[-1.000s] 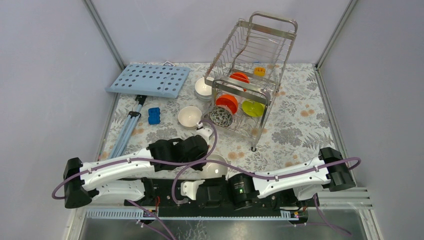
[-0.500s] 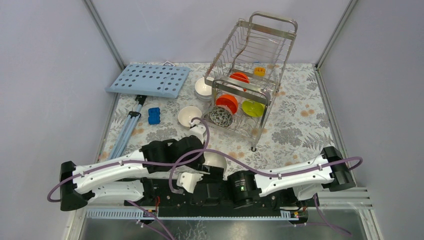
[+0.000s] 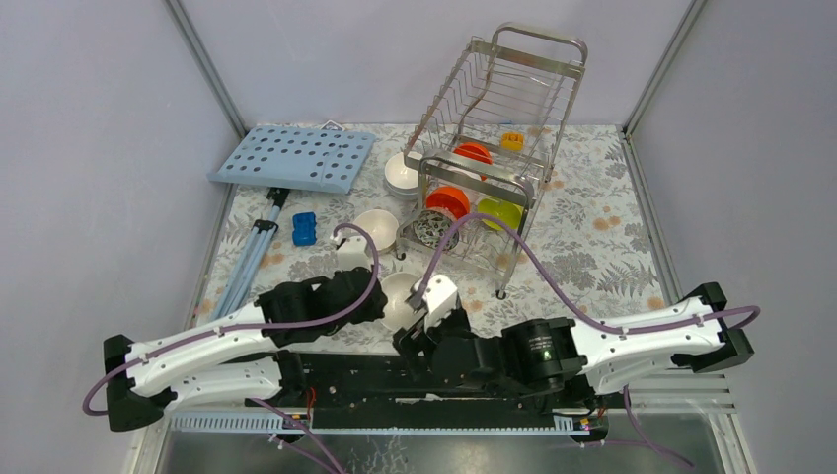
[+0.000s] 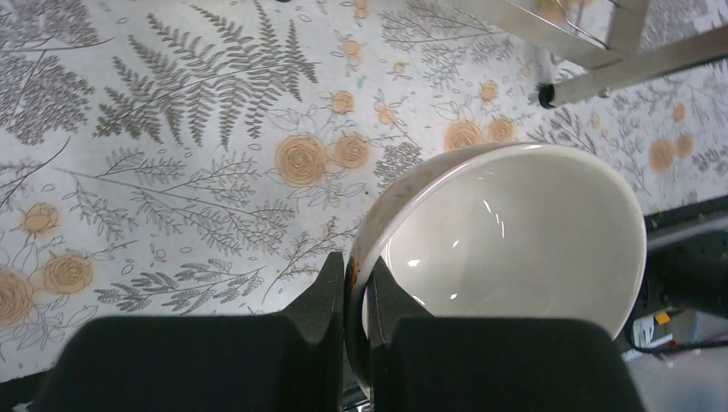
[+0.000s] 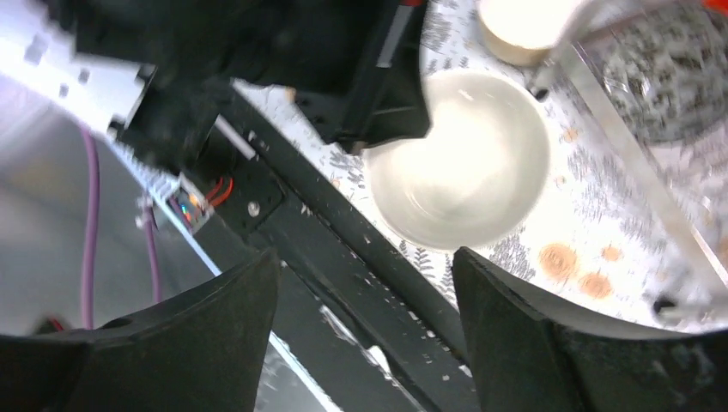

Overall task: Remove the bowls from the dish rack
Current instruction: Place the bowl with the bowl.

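Observation:
My left gripper (image 3: pixel 383 299) (image 4: pixel 358 283) is shut on the rim of a glossy white bowl (image 3: pixel 401 296) (image 4: pixel 515 232) (image 5: pixel 459 159), low over the flowered cloth near the table's front. My right gripper (image 3: pixel 415 338) (image 5: pixel 365 257) stands open and empty just in front of that bowl, over the black base rail. The steel dish rack (image 3: pixel 498 109) stands behind. It holds two orange-red bowls (image 3: pixel 475 153) (image 3: pixel 448 202), a lime-green bowl (image 3: pixel 500 212) and a speckled bowl (image 3: pixel 427 229) (image 5: pixel 670 77). Two more pale bowls (image 3: pixel 376 229) (image 3: pixel 402 174) sit on the cloth left of the rack.
A light-blue perforated board (image 3: pixel 294 158) lies at the back left. A small blue block (image 3: pixel 304 229) and folded grey-blue rods (image 3: pixel 252 259) lie beside it. The rack's front foot (image 3: pixel 501 293) (image 4: pixel 544 99) stands close to the right of the held bowl.
The right gripper opened and let go of the white bowl, and it rose. The left gripper kept its grip and carried the bowl slightly back and left.

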Tool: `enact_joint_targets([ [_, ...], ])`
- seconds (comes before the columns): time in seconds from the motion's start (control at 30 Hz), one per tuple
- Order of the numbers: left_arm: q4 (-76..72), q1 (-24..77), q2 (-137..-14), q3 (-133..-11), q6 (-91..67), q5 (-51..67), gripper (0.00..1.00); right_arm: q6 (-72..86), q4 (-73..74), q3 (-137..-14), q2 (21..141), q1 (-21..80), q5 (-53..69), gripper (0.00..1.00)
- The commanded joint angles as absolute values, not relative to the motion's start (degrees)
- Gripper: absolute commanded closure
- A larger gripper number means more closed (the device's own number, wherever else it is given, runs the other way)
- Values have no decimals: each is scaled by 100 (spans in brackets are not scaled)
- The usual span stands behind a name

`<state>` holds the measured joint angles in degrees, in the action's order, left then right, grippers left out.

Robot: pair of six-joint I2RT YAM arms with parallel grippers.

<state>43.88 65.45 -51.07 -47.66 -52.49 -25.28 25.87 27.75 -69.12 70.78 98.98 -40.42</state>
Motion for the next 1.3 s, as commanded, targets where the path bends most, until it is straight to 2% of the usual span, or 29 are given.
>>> enact_joint_targets([
  [0.0,4216,6530,-4841,-4714,-6058,-3136,100,5002,3484,-7196,7348,9802,-5506,23],
  [0.1,4321,6530,-4809,-4694,-6283,-3164,100,6073,4213,-7294,7574,9471,-5554,29],
  [0.37,4535,6531,-4635,-4689,-6393,-3011,100,6375,3116,-6301,7313,8671,-4926,41],
  [0.7,4753,6530,-4767,-4782,-6276,-2941,100,6162,3068,-6466,7649,8386,-4869,44],
  [0.9,4750,6530,-4911,-4759,-6252,-2788,100,6267,3048,-6277,7821,8131,-4546,62],
  [1.17,4498,6539,-5031,-4576,-6203,-2583,100,6183,2993,-6236,8204,8130,-4081,67],
  [1.27,4398,6544,-5079,-4522,-6188,-2538,100,6211,2986,-6145,8246,8130,-3991,75],
])
